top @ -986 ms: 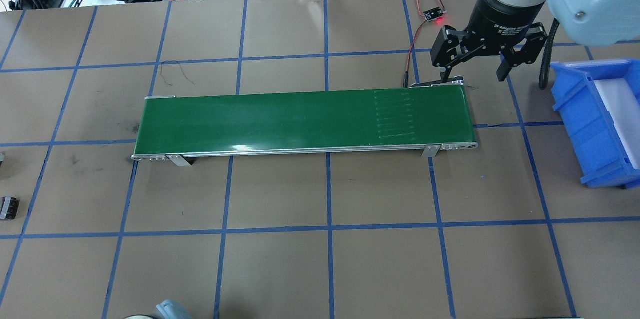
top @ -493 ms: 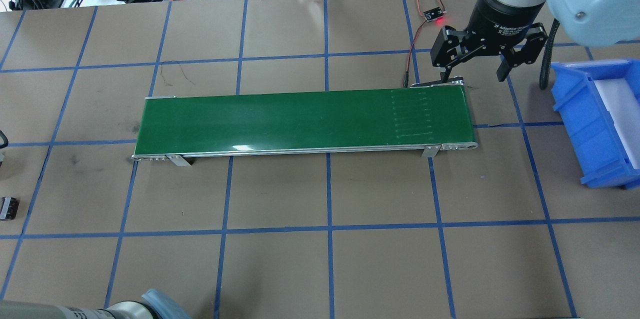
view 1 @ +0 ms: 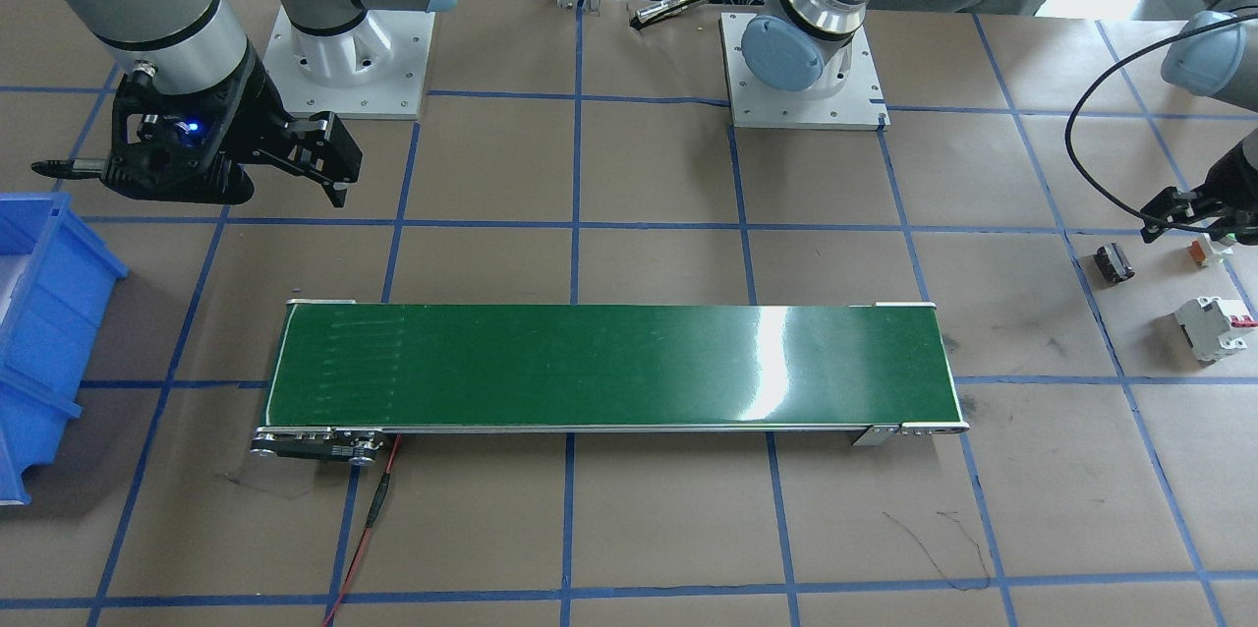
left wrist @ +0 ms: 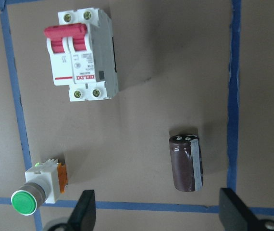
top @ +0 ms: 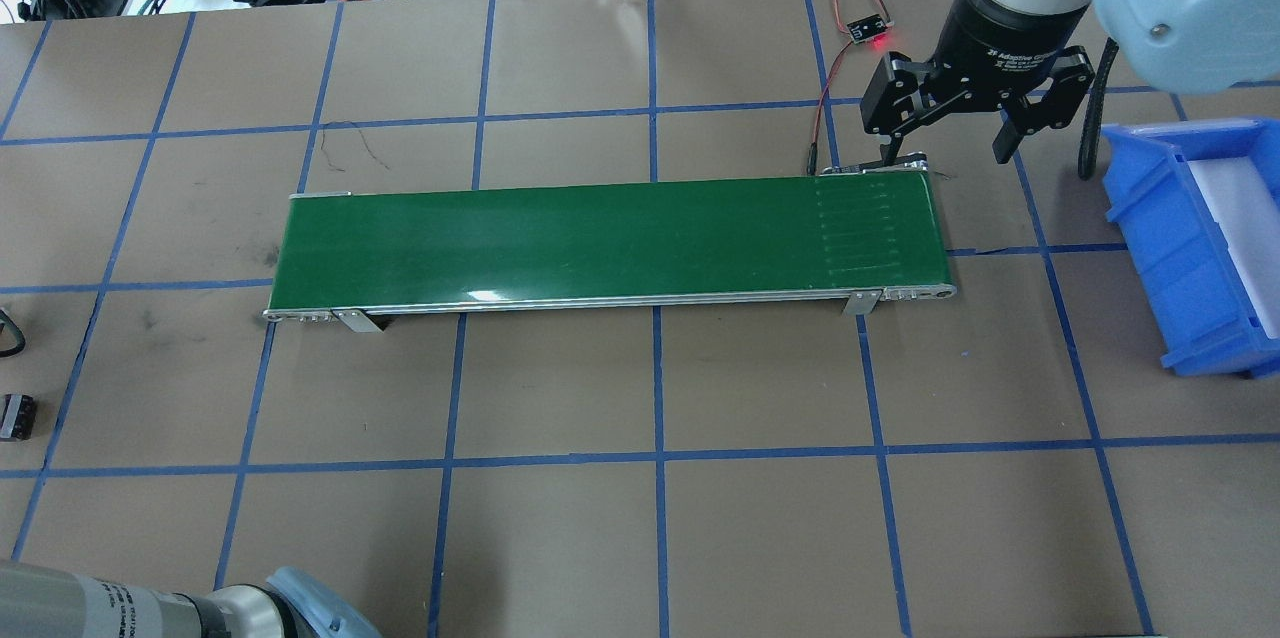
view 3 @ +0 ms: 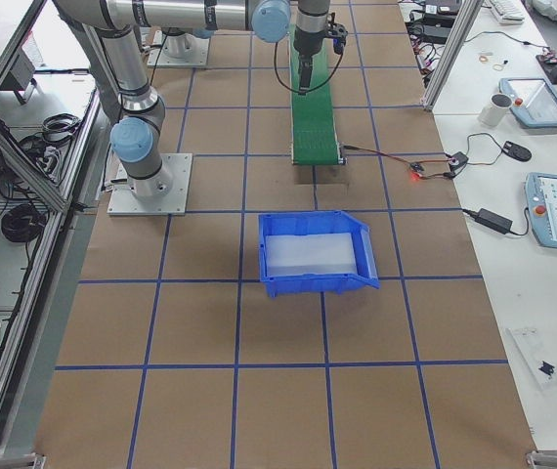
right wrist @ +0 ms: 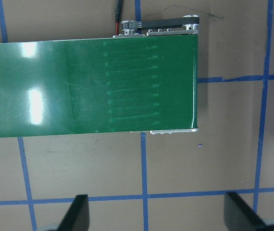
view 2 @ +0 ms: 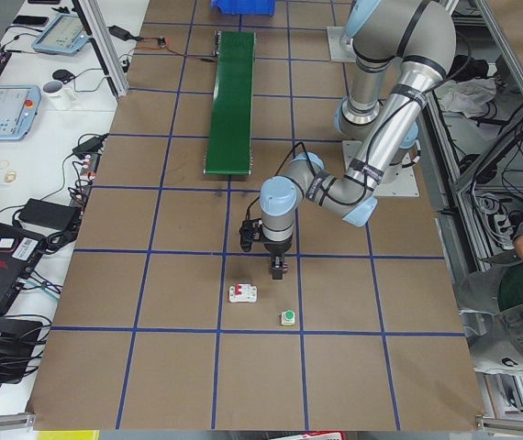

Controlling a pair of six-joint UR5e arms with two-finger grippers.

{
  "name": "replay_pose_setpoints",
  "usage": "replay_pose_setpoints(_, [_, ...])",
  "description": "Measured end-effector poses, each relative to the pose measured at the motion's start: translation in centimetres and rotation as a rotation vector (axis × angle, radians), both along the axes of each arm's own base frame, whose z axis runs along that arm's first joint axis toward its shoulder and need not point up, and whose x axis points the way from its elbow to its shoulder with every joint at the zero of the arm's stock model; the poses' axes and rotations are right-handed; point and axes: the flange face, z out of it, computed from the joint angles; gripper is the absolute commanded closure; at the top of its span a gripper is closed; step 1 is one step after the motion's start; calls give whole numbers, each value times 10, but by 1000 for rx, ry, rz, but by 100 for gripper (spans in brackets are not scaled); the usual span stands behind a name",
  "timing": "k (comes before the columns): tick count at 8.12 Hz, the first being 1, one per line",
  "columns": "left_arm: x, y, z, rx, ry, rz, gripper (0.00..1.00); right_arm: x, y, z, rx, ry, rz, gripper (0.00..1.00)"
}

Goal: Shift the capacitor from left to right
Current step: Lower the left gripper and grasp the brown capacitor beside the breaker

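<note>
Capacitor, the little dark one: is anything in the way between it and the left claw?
Nothing visible is. In the left wrist view the capacitor lies flat, with only bare table between it and the open left gripper. The circuit breaker and push button lie off to one side, apart from it.

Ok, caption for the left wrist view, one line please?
Open left claw looks down on the capacitor lying beside a blue tape line, circuit breaker and green push button nearby.
</note>
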Motion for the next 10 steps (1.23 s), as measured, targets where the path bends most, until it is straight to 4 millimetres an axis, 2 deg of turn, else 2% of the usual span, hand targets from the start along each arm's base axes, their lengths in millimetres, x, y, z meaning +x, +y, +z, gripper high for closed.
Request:
replay_pose_setpoints(2, [5,2,-18,-29,42,11,11,0,0,0,0,0,-1,0])
replay_pose_setpoints(5, [-6,6,-39,-61,72,24,12,0,0,0,-1,0,-2,0])
replay_pose_setpoints(7, [-6,7,-50,-60,76,29,15,0,0,0,-1,0,-1,0])
replay_pose_setpoints(9, [-4,7,-59,-51,79,32,28,0,0,0,-1,0,-1,0])
replay_pose_setpoints(10, [-4,7,-64,-46,83,32,30,0,0,0,-1,0,-1,0])
